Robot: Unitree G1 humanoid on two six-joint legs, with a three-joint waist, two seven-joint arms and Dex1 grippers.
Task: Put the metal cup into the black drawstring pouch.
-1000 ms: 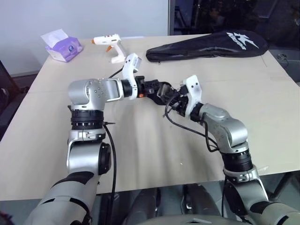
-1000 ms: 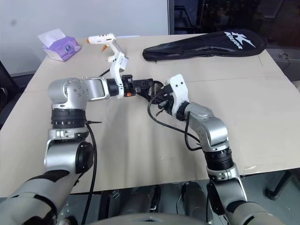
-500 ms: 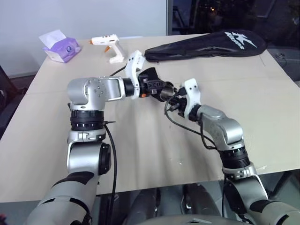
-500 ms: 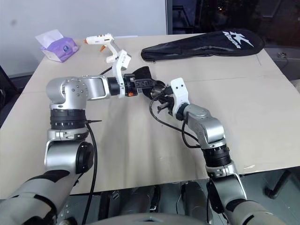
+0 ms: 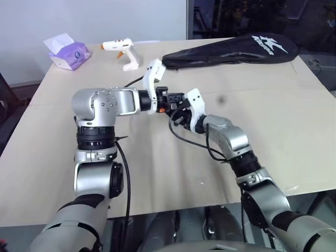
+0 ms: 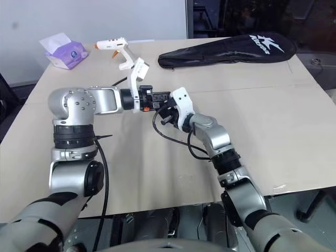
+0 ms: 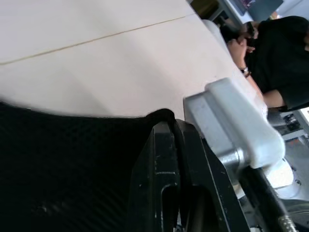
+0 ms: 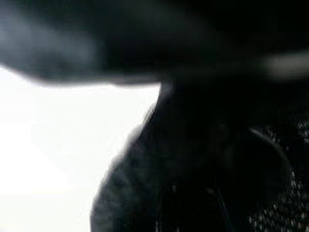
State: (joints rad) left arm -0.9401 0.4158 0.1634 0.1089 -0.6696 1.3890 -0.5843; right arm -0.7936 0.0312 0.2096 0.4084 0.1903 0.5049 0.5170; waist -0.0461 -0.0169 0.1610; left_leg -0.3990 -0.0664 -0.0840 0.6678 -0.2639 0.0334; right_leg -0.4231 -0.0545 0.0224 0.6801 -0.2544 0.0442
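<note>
My left gripper (image 5: pixel 175 98) hovers above the middle of the table, shut on the edge of the black drawstring pouch (image 7: pixel 72 164). In the left wrist view the pouch's dark mesh cloth hangs beside the closed fingers (image 7: pixel 164 159). My right gripper (image 5: pixel 178 114) is pressed close against the pouch from just below and to the right. Its white wrist housing (image 7: pixel 231 130) covers its fingers from above. The right wrist view is dark cloth seen from very near. The metal cup is hidden.
A long black racket bag (image 5: pixel 231 50) lies at the back right of the tan table (image 5: pixel 294 126). A white glue gun (image 5: pixel 123 52) and a purple tissue pack (image 5: pixel 68 51) sit at the back left. A person in black (image 7: pixel 280 53) is beyond the table.
My right arm swung left and a little lower, bringing its gripper up against the left gripper and the pouch. The left gripper stayed almost still, holding the pouch.
</note>
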